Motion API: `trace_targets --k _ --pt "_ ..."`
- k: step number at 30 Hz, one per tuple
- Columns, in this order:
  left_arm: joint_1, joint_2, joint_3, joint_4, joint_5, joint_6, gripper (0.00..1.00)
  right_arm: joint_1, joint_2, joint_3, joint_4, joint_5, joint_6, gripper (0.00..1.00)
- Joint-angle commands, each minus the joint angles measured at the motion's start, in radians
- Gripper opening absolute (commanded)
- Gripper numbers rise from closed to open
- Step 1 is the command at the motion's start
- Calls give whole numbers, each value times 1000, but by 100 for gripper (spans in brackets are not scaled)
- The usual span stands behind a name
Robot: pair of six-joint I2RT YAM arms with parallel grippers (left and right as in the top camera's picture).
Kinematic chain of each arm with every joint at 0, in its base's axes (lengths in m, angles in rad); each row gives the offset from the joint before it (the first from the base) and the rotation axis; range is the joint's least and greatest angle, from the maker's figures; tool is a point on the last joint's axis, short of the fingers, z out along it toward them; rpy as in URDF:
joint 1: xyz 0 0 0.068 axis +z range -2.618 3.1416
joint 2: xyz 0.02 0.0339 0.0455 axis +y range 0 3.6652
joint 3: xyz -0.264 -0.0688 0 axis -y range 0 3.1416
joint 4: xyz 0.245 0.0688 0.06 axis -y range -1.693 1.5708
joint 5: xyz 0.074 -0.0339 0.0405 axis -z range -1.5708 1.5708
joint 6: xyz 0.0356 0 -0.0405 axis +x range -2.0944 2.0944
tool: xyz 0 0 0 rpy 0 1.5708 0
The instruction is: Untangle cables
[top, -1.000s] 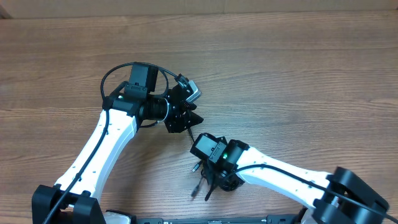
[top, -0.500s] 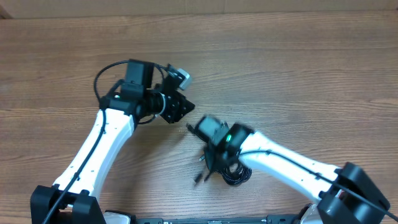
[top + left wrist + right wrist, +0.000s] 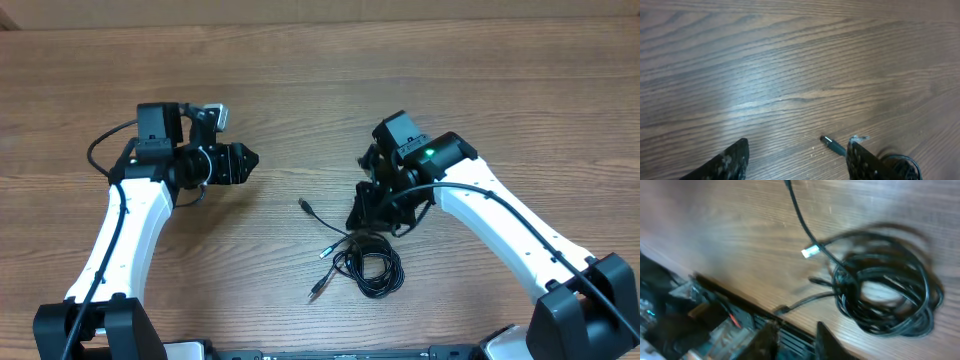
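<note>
Cables (image 3: 367, 268) now lie released in a loose coil near the table's (image 3: 480, 80) front edge. Your left gripper (image 3: 250, 160) has backed off leftward, fingers apart and empty. One plug (image 3: 304, 205) trails free (a small gain). Your right gripper (image 3: 795, 336) has lifted away from the coil, jaws slightly apart, holding nothing, so the tangle remains.
</note>
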Motion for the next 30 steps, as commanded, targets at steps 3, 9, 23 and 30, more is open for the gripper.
trace_targets --k 3,9,23,30 --pt "0 7 -24 20 -3 -21 67 84 -6 -48 -69 105 -52 41" --pt "0 7 -25 20 -14 -25 69 182 -6 -170 7 153 -6 47" --pt "0 7 -25 20 -47 -58 73 309 -2 -396 447 459 39 19" --pt "0 7 -25 19 -47 -58 76 301 -7 -310 362 433 59 4"
